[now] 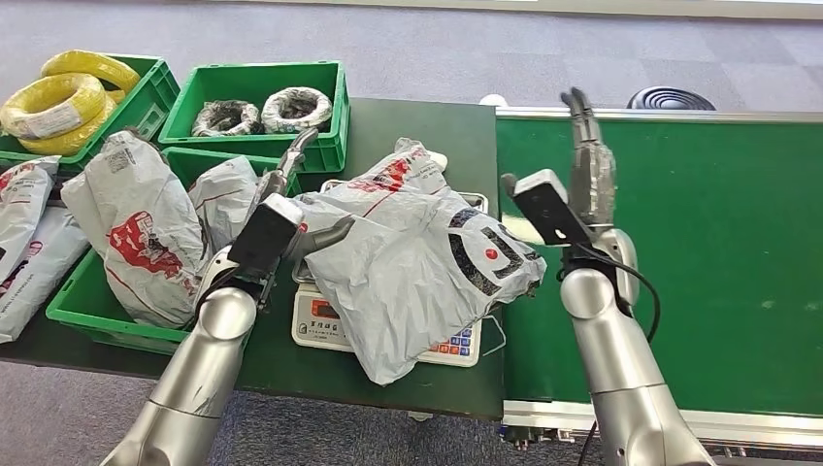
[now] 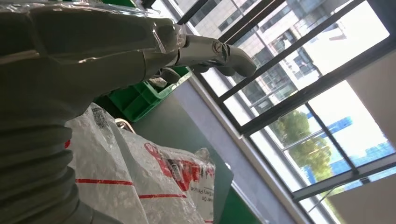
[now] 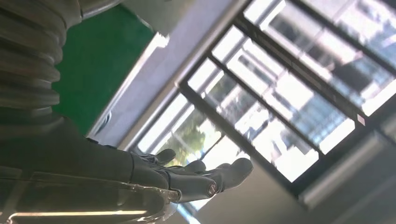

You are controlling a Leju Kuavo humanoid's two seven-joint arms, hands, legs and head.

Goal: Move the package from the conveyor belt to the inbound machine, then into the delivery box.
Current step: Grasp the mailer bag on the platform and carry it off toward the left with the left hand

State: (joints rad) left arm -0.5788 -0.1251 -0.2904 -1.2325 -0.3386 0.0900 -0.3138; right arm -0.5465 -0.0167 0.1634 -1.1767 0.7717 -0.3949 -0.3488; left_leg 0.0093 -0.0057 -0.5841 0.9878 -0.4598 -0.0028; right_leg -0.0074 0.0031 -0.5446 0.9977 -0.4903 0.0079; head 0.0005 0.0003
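Note:
A grey-white plastic package (image 1: 417, 267) with a dark round print lies across the white scale (image 1: 325, 325), overhanging its front. A second bag with red print (image 1: 400, 173) lies behind it; it also appears in the left wrist view as the red-printed bag (image 2: 159, 182). My left hand (image 1: 285, 184) stands at the package's left side, fingers stretched upward, thumb close to the plastic, holding nothing. The left hand (image 2: 140, 51) has straight fingers. My right hand (image 1: 590, 165) is raised over the near edge of the green conveyor belt (image 1: 699, 252), fingers up and apart; the right hand (image 3: 154, 179) is empty.
A green crate (image 1: 82, 313) at the left holds several bagged packages. Two more green crates behind carry yellow cable coils (image 1: 58, 107) and grey wire coils (image 1: 262, 109). The dark table (image 1: 408, 131) meets the belt's metal frame (image 1: 543, 417) on the right.

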